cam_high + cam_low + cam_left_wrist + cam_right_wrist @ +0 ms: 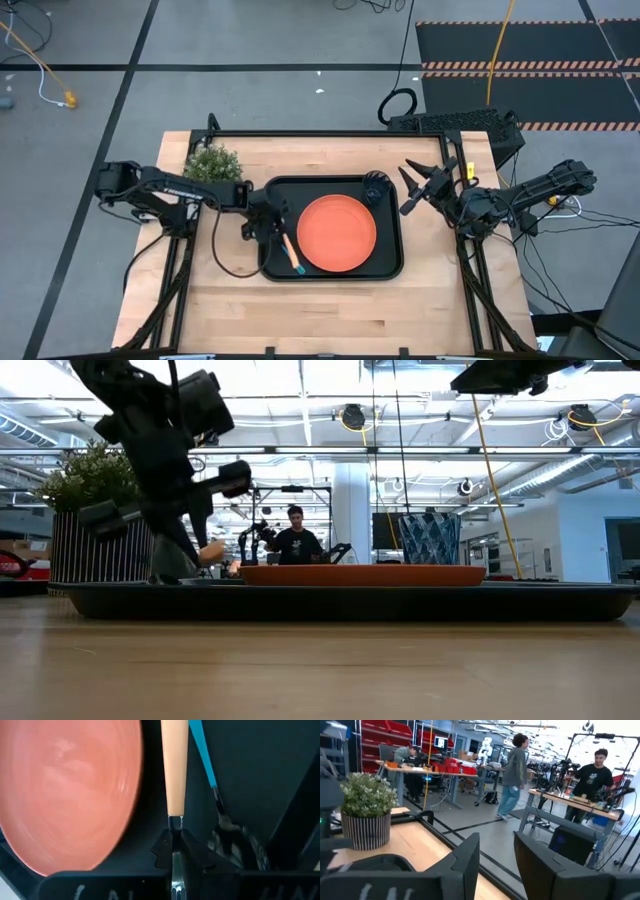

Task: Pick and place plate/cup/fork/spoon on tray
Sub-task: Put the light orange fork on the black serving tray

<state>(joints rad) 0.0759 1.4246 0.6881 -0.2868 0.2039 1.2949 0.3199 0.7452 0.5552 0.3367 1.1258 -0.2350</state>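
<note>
One black tray point(385, 262) lies in the middle of the wooden surface point(330, 310), and on it sit one orange plate point(336, 233), one dark cup point(376, 186), one fork point(283, 240) and one spoon point(295, 263). The plate fills the tray's centre; the cup stands in the tray's far corner on the right arm's side, beyond the plate. The fork and the spoon lie side by side in the strip of tray between the plate and the tray's rim on the left arm's side. In the left wrist view the fork's tan handle point(175, 767) runs straight out from the fingers, with the spoon's blue handle point(204, 752) just beside it. The left gripper point(271, 222) is low over that strip, its fingers clenched on the fork's metal neck. The right gripper point(420, 187) hangs above the surface just off the tray's far right corner, near the cup, its two fingers spread apart and empty. One potted plant point(212, 163) stands on the surface near the far left corner, apart from the tray. Three people point(512, 767) are visible in the room beyond the table.
</note>
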